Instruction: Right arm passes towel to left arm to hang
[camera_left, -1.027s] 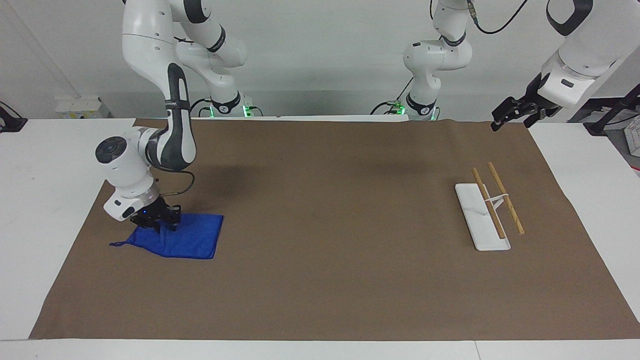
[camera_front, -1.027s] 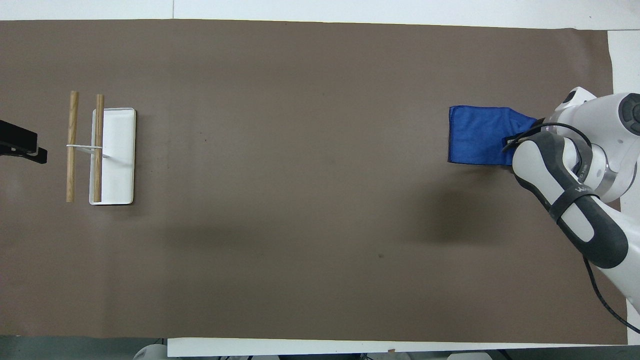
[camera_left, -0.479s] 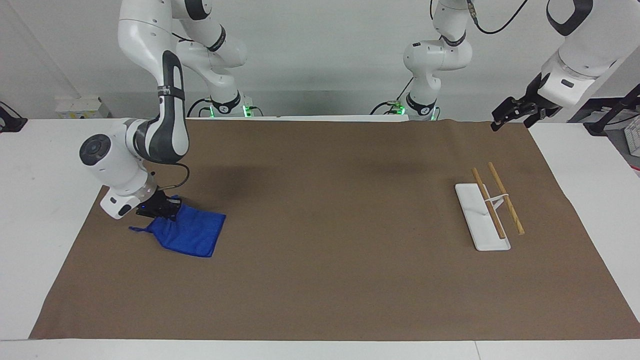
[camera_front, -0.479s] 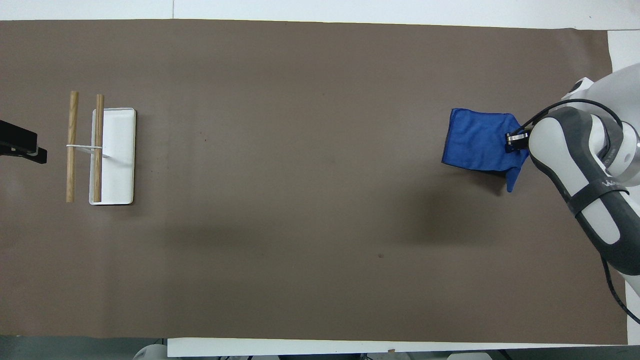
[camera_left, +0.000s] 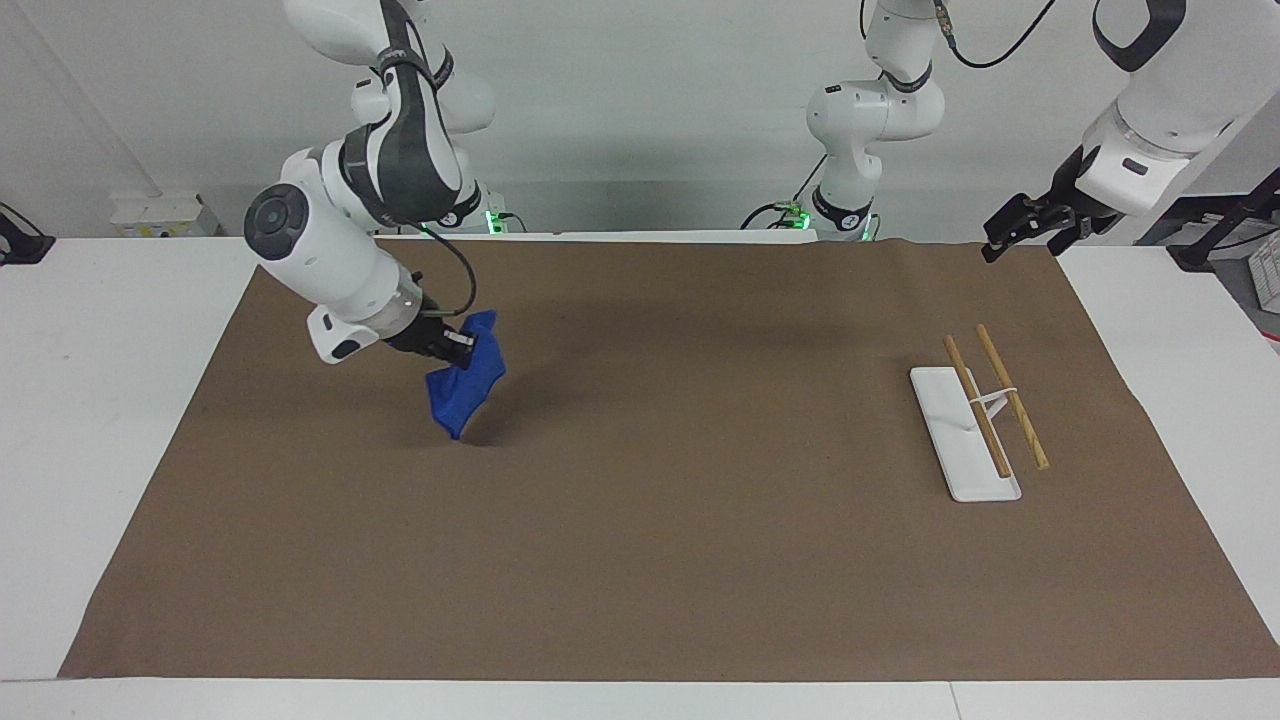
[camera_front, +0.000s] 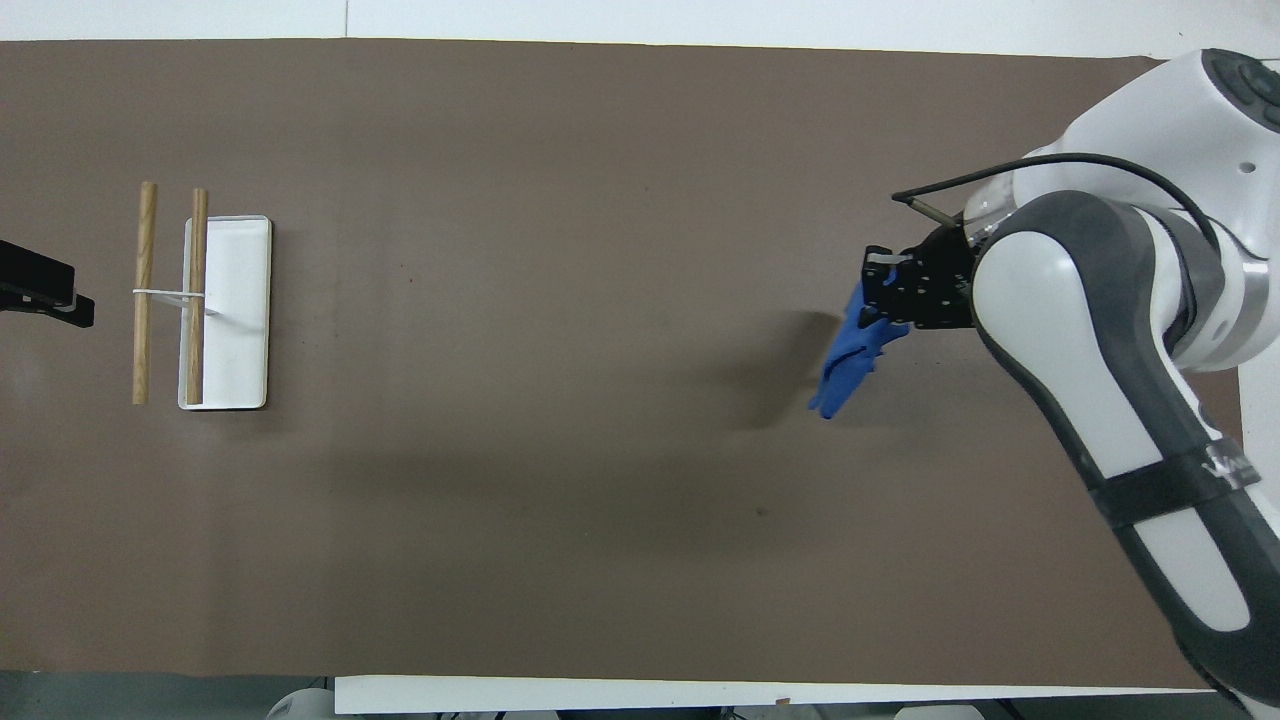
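My right gripper (camera_left: 466, 350) is shut on one edge of the bright blue towel (camera_left: 463, 390) and holds it up over the mat, toward the right arm's end of the table. The towel hangs crumpled below the fingers, with its lowest corner close to the mat. In the overhead view the right gripper (camera_front: 878, 300) points toward the left arm's end and the towel (camera_front: 848, 362) droops from it. My left gripper (camera_left: 1020, 238) waits open and empty in the air over the middle of the mat's edge at the left arm's end; it also shows in the overhead view (camera_front: 60, 298).
A white rack base (camera_left: 950, 440) with two wooden rods (camera_left: 1012, 397) stands on the brown mat (camera_left: 640, 520) near the left arm's end; the rack also shows in the overhead view (camera_front: 235, 330).
My right gripper has lifted the towel off the mat and carried it toward the middle of the table. The towel went from lying flat to hanging bunched. The left arm has not moved.
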